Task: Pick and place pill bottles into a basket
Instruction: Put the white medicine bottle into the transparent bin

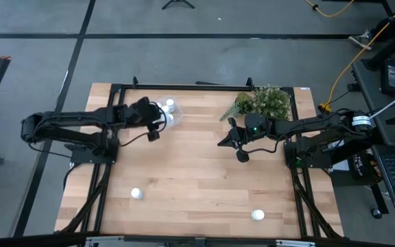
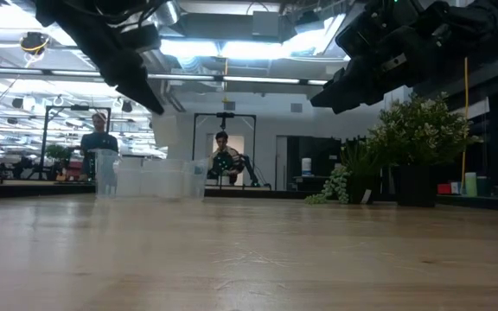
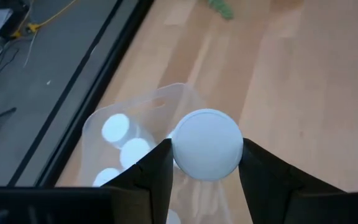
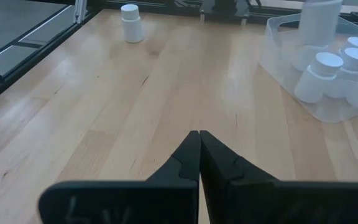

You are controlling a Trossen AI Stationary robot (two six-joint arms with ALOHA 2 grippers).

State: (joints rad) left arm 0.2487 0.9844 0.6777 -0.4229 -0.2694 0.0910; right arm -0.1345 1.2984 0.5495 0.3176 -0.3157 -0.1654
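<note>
My left gripper point(image 1: 158, 125) is shut on a white pill bottle point(image 3: 207, 144) over the clear plastic basket point(image 3: 143, 107) at the table's far left. Several white-capped bottles point(image 3: 124, 142) stand inside the basket, which also shows in the high view point(image 1: 171, 113) and the right wrist view point(image 4: 328, 68). One loose bottle point(image 1: 136, 194) stands upright on the table near the front left, and another point(image 1: 257, 215) near the front right. My right gripper point(image 1: 222, 142) is shut and empty above the table's middle, next to the plant. My left gripper pinches the bottle by its two sides point(image 3: 178, 155) just under the cap, between its two fingers point(image 3: 263, 171). The fingers come from above, pointing down. The bottle stands upright over the basket's inside point(image 4: 319, 18); I cannot tell whether its bottom rests on anything.
A green bushy plant point(image 1: 266, 103) stands at the table's far right, close behind my right arm. A black frame point(image 1: 184, 88) runs along the far edge. The middle of the wooden table point(image 1: 197, 178) is bare. People point(image 2: 99, 138) show in the room beyond.
</note>
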